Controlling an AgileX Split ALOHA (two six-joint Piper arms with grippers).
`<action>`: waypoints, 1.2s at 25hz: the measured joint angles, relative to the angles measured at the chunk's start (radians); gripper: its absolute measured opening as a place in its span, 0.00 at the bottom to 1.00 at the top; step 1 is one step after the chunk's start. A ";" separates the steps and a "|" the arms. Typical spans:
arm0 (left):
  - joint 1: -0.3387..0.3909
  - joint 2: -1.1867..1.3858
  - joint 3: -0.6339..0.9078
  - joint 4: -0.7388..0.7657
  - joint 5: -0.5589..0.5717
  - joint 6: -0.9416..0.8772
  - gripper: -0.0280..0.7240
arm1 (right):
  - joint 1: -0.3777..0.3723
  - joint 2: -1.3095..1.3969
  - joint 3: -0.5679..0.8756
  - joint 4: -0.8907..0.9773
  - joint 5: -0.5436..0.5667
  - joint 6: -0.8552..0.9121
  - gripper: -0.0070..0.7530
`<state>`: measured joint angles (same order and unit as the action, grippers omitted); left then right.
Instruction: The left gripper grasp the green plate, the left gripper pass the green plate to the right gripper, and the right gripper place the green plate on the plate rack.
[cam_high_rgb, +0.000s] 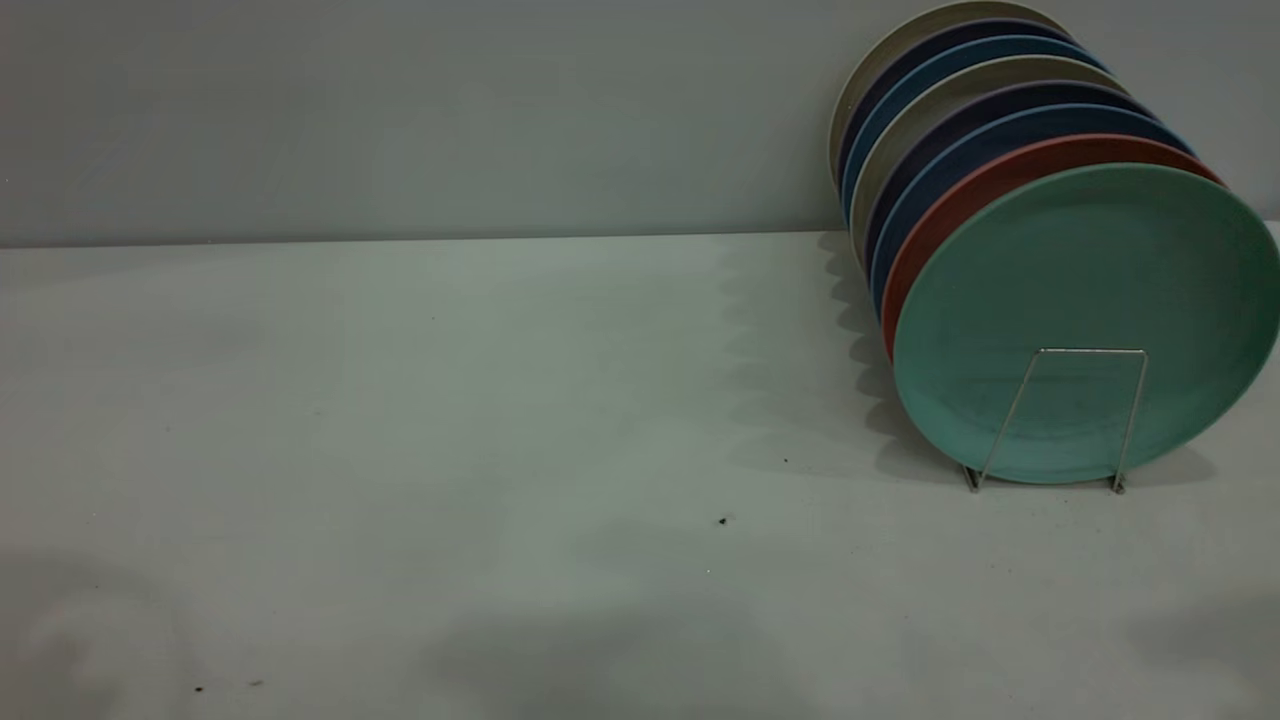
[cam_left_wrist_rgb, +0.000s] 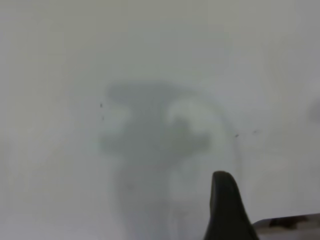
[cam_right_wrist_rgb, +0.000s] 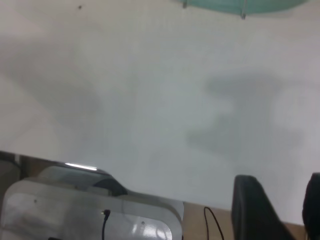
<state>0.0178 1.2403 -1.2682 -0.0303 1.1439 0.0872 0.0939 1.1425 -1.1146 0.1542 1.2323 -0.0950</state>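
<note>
The green plate is stood upright in the rack, held behind the front wire loop. A pink plate is leaned just behind it, with blue plates farther back. The right gripper is hung over the bare table, its jaws partly open with nothing between them. The plate's lower edge is seen well ahead of it, apart. The left gripper is held above the table with nothing near it; its jaws are mostly open.
</note>
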 joint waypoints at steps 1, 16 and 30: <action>0.000 -0.034 0.020 -0.004 0.000 0.000 0.68 | 0.000 -0.037 0.022 0.000 0.001 0.001 0.36; 0.000 -0.656 0.561 -0.008 -0.044 0.000 0.68 | 0.000 -0.639 0.455 -0.003 0.006 -0.095 0.36; 0.000 -1.144 0.767 0.070 -0.009 0.000 0.68 | 0.000 -0.915 0.636 -0.052 -0.096 -0.116 0.36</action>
<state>0.0178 0.0962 -0.5010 0.0395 1.1346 0.0869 0.0939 0.2278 -0.4789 0.1024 1.1365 -0.2113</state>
